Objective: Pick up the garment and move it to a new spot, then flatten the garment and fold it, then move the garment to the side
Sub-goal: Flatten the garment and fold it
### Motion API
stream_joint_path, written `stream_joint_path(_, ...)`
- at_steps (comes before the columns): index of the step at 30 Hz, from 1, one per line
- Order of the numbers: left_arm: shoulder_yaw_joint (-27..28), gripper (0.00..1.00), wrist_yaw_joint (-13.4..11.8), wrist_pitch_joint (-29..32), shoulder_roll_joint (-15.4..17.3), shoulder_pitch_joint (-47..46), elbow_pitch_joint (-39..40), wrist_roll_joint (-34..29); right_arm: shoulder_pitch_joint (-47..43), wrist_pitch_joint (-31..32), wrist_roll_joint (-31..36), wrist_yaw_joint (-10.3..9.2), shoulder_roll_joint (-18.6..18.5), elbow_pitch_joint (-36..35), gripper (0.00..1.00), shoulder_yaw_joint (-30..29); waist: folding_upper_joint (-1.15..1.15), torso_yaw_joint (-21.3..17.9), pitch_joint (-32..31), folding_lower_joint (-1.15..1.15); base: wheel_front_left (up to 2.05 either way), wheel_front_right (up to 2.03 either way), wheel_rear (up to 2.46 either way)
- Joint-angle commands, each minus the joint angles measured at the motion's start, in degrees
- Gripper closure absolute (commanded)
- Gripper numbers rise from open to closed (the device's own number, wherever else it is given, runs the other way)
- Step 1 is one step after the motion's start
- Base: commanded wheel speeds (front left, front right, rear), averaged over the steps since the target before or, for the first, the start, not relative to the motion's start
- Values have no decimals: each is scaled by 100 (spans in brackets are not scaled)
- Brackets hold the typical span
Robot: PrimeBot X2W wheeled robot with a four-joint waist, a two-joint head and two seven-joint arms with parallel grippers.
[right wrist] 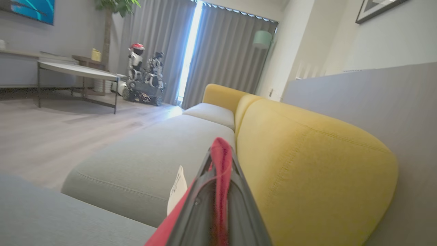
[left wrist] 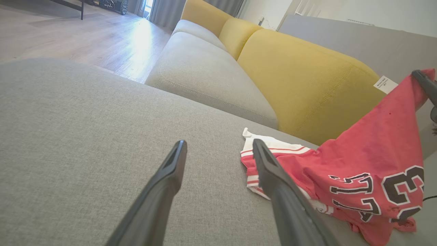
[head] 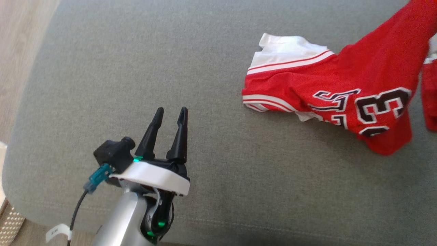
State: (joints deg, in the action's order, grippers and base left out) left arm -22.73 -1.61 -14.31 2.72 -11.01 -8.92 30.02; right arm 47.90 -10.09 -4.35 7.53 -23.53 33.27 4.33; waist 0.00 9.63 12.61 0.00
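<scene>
In the head view, wooden floor edges the frame at 9 o'clock, and the grey seat cushion spreads across the rest. At 7 o'clock the left gripper hovers over bare cushion, its two dark fingers spread apart with nothing between them, well apart from the cloth. At 2 o'clock is the red jersey, white-trimmed with black-and-white numerals. Its striped end lies on the cushion, while the rest rises toward the upper right corner. In the right wrist view the right gripper has its fingers pinched together on a fold of the red cloth at 6 o'clock, with a white tag just left of them and the yellow backrest at 4 o'clock. The left wrist view shows the jersey's raised corner at 2 o'clock, hanging from the right gripper's dark fingers.
</scene>
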Motion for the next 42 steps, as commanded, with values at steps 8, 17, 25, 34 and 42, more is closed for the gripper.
stream_joint_path(8, -5, 0, -103, -69, 16, -476, 285, 116, 921, -231, 325, -4, -237, 1088, 100, -499, 0, 222, 521, 0, 0, 0, 0)
stream_joint_path(17, -89, 0, -165, -69, 16, -631, 250, 139, 1163, -255, 542, -4, 25, 2361, 0, -497, 0, 88, 645, 0, 0, 0, 0)
stream_joint_path(25, 106, 0, -92, -69, 16, -558, 155, 27, 567, -480, -198, -4, 495, 1895, 0, 67, 0, -362, 188, 0, 0, 0, 0)
stream_joint_path(34, 298, 0, -32, -69, 16, -363, 125, 42, -1224, -489, -1210, -4, 754, -95, 0, 327, 0, -897, -266, 0, 0, 0, 0)
stream_joint_path(42, 313, 0, 16, -69, 16, -157, 3, 40, -2983, -490, -1256, -4, 1418, -1344, 0, -238, 0, -1253, -375, 0, 0, 0, 0)
